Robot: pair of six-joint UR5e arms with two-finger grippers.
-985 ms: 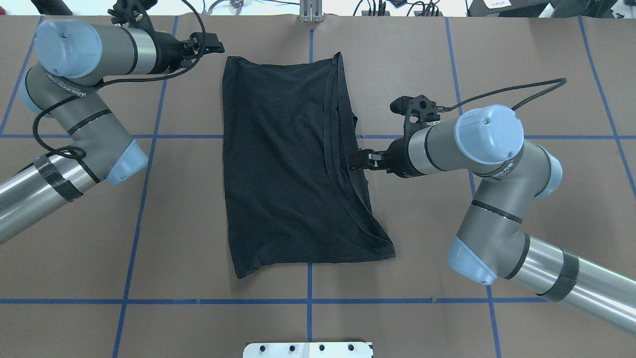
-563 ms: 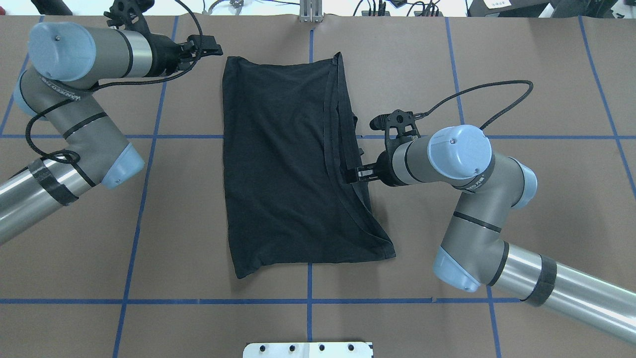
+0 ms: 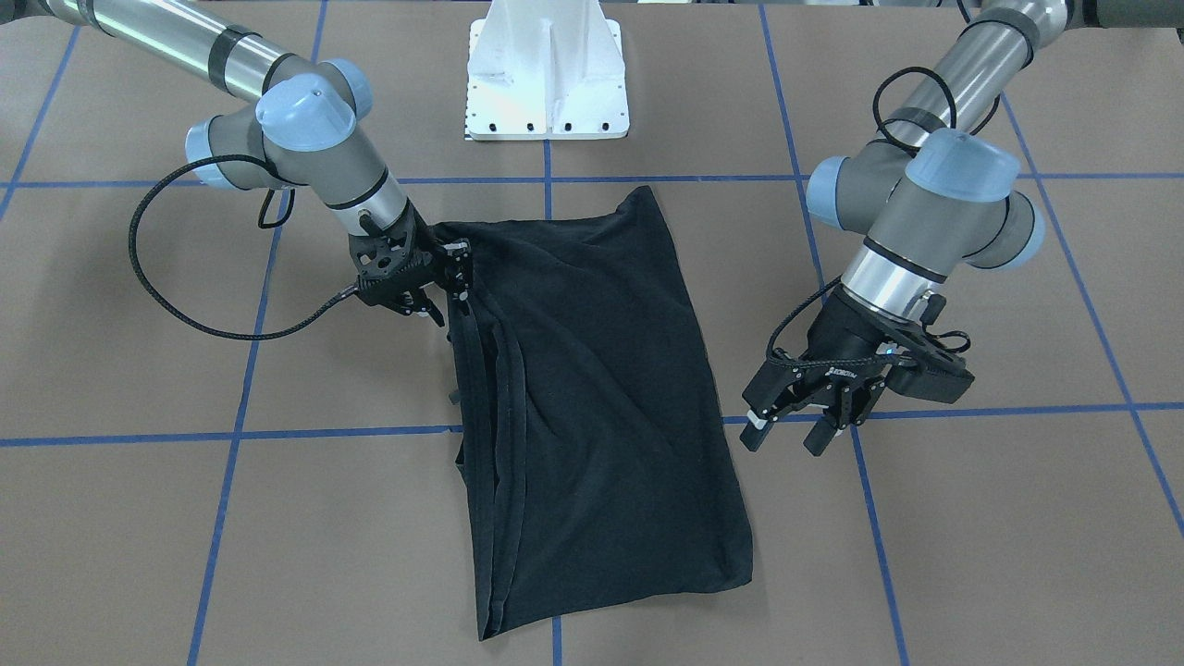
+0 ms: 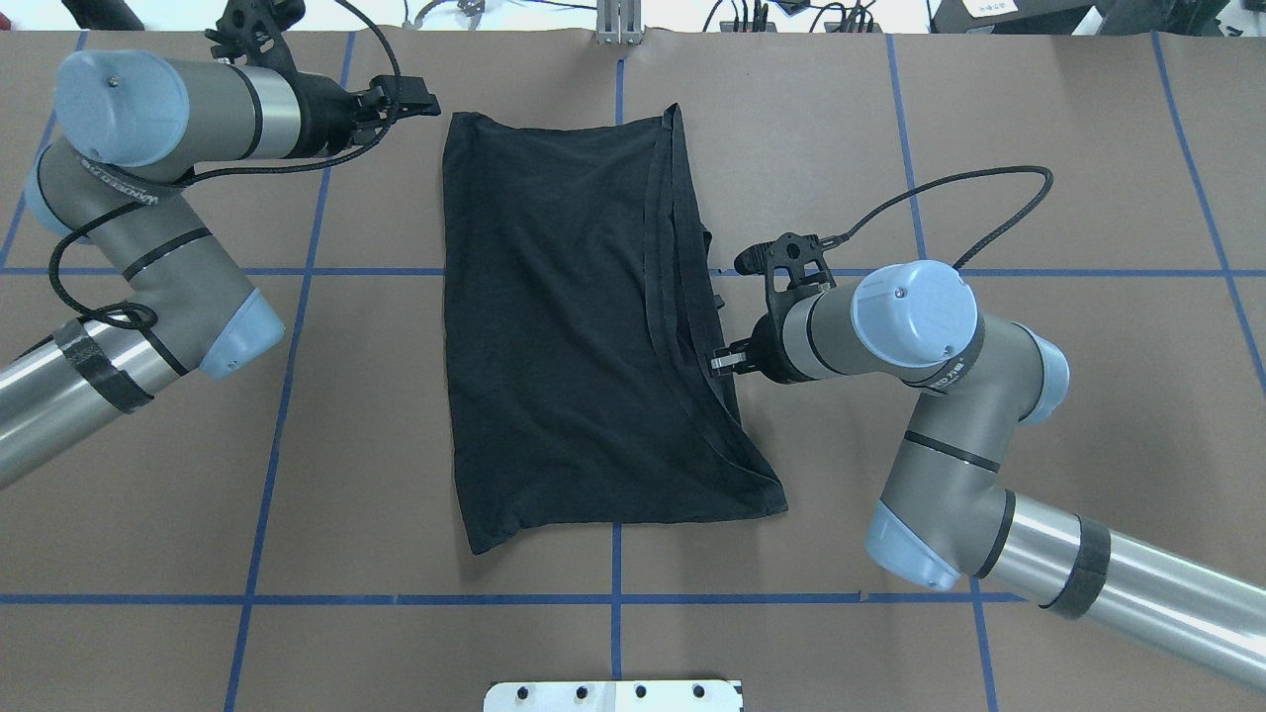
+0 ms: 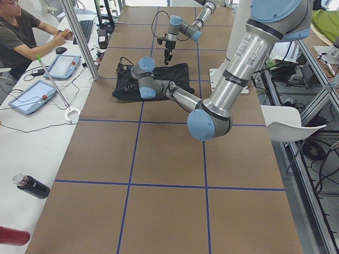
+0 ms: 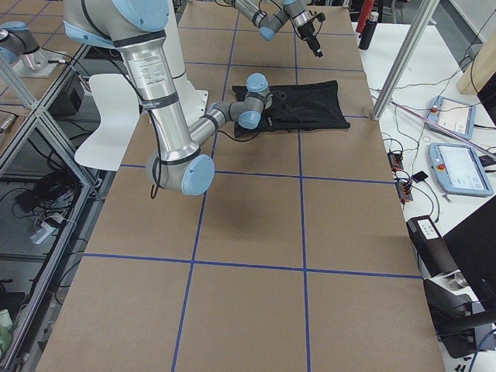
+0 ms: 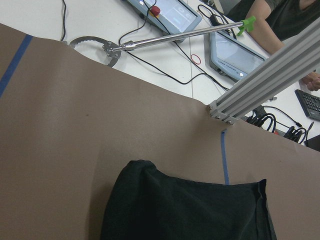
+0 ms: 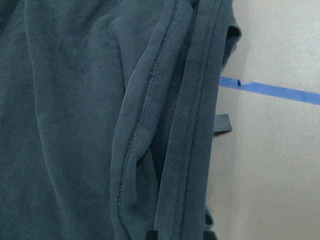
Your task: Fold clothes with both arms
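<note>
The brown bench, marked into squares by blue tape lines, fills the overhead view. The right arm reaches in from the robot's right, its elbow bent and its wrist pointing in at the middle of the bench. The left arm folds back on itself at the far left, with its wrist lying along the bench's far edge.

The black T-shirt lies flat at the centre of the bench, folded lengthwise into a long panel that runs away from the robot. The side facing up is plain black. Its hemmed edges are stacked in narrow bands along the robot's right side, and the near right corner flares outward.

The white bolted pedestal base stands at the robot's edge of the bench, just clear of the shirt's near end.

The left hand hangs above bare bench just beside the shirt's far left corner, touching nothing, with its fingers spread apart. The right hand is down at the shirt's right edge, about halfway along. In the right wrist view its two dark fingertips sit apart, with the layered hems lying between them.

A small grey tab sticks out from that same edge onto the bench, near a tape line.
</note>
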